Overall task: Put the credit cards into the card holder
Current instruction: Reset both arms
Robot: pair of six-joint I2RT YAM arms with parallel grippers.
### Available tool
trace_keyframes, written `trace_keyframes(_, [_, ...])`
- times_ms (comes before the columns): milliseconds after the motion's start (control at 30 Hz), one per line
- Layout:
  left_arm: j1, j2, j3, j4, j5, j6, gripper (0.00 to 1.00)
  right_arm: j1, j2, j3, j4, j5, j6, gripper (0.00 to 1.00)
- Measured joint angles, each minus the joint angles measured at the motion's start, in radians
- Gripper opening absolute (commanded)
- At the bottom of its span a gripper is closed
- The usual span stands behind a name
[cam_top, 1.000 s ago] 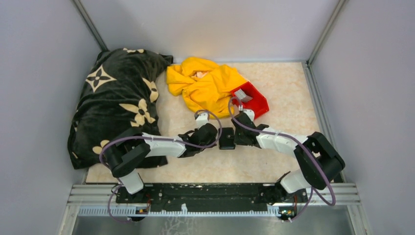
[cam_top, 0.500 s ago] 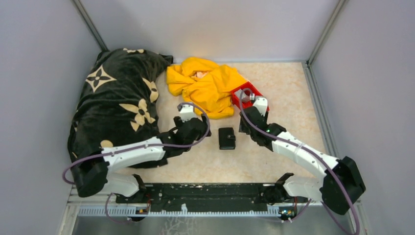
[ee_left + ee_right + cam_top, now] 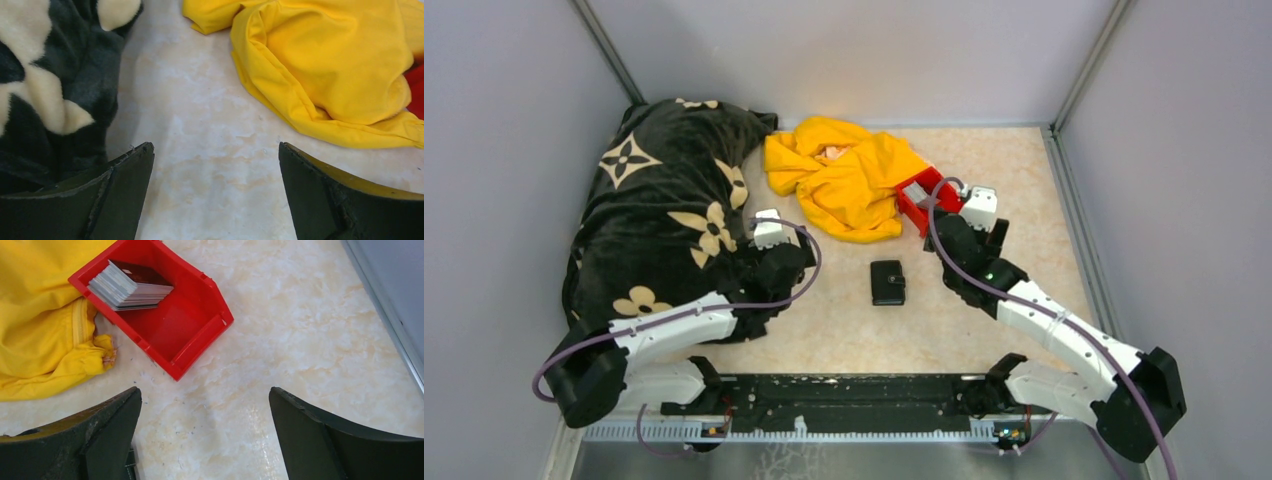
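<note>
The card holder [image 3: 887, 282] lies shut and flat on the table between the two arms, with nothing touching it. The credit cards [image 3: 127, 286] are a grey stack leaning inside the red bin [image 3: 192, 342], and they show as a grey patch [image 3: 921, 190] from above. My right gripper [image 3: 204, 390] is open and empty over bare table, just short of the bin. From above, this right gripper [image 3: 952, 232] is right of the card holder. My left gripper [image 3: 215, 146] is open and empty too. It hangs left of the card holder [image 3: 792, 262], beside the blanket.
A black blanket with cream flowers [image 3: 664, 200] covers the left side, close to my left fingers [image 3: 125, 190]. A crumpled yellow cloth [image 3: 849, 175] lies at the back, touching the red bin [image 3: 914, 212]. Grey walls enclose the table on three sides.
Both grippers opened and moved away from the card holder, which still lies on the table. The left arm drew back to the left, and the right arm moved right and farther, toward the bin.
</note>
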Motion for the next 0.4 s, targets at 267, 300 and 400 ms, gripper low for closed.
trace_keyframes(267, [0.059, 0.039, -0.135, 0.287, -0.073, 0.174, 1.00, 0.000, -0.022, -0.084, 0.043, 0.098, 0.061, 0.99])
trace_keyframes(300, [0.066, 0.043, -0.148, 0.318, -0.079, 0.187, 1.00, 0.000, -0.021, -0.090, 0.044, 0.108, 0.068, 0.99])
trace_keyframes(400, [0.070, 0.050, -0.174, 0.388, -0.089, 0.221, 1.00, 0.000, -0.018, -0.102, 0.064, 0.137, 0.077, 0.99])
